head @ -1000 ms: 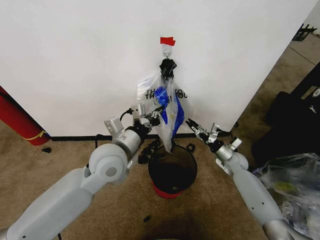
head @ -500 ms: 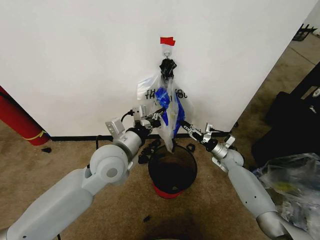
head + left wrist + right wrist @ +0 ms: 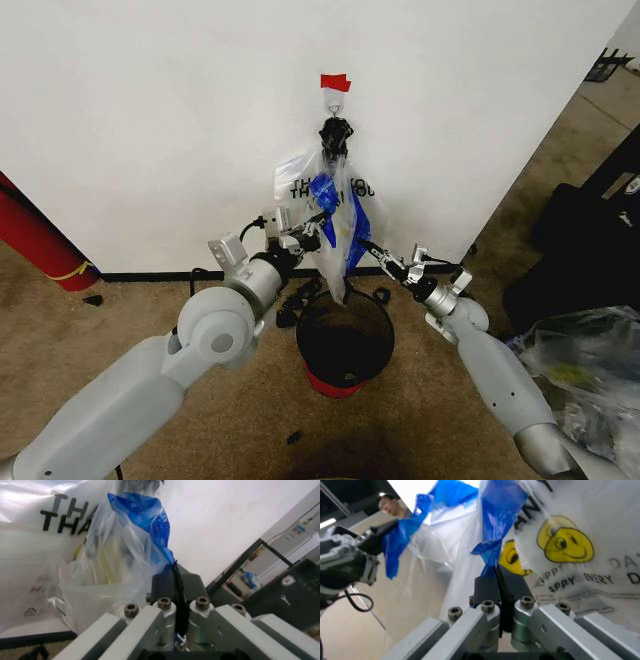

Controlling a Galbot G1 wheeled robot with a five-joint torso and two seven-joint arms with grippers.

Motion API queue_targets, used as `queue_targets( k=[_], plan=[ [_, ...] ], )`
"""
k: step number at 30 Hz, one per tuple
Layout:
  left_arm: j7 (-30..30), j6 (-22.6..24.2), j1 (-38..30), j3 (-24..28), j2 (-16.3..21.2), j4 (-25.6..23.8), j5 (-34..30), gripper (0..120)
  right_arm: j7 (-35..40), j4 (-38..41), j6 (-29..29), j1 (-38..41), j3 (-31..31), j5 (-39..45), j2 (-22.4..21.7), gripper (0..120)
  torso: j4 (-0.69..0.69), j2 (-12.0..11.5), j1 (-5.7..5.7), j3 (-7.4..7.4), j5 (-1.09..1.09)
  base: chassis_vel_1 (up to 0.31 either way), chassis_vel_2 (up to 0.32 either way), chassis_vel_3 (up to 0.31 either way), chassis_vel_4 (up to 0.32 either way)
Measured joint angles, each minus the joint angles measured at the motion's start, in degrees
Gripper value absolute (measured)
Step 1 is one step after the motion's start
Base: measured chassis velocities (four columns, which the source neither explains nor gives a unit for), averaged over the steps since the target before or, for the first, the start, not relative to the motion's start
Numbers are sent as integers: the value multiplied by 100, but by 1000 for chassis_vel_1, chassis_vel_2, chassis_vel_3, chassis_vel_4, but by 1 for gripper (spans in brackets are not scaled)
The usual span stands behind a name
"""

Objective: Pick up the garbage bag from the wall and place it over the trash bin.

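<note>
Above the trash bin (image 3: 345, 338), the hanging garbage bag (image 3: 335, 225) is pinched on both sides by closed left end effector (image 3: 318, 226) and right end effector (image 3: 372, 249).

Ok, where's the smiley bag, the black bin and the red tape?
garbage bag (image 3: 338, 215), head view, blue middle.
trash bin (image 3: 345, 340), head view, inner wall.
red tape strip (image 3: 335, 82), head view, its middle.

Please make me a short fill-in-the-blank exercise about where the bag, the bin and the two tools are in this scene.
1. The bag hangs from a hook on the ____.
2. Directly below the bag stands the black ____ with a red base.
3. The left tool and the right tool are both shut on the bag's ____ strips.
4. The tape above the hook is ____.

Missing words: wall; bin; blue; red
</note>
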Motion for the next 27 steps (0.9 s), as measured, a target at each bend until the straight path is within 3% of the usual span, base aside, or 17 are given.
queue_targets(
  k=[9,17,21,27],
  plan=[
    [0,-9,349,-288,53,-161,10,0,180,956,-16,-651,334,328,-307,0,-1,0,0,0,1,0,0,0,0],
    [36,-36,904,-725,152,-473,14,0,1051,2132,106,-1468,746,1162,-609,0,0,0,0,-1,0,0,0,0,0],
    [35,-51,1239,-933,139,-736,77,0,1627,3003,275,-1968,987,1100,-791,0,-1,0,0,-1,0,0,0,0,0],
    [101,-87,1984,-1296,148,-1133,284,0,1790,3598,527,-2655,1281,689,-914,0,0,0,-1,-1,0,0,0,0,0]
  ],
)
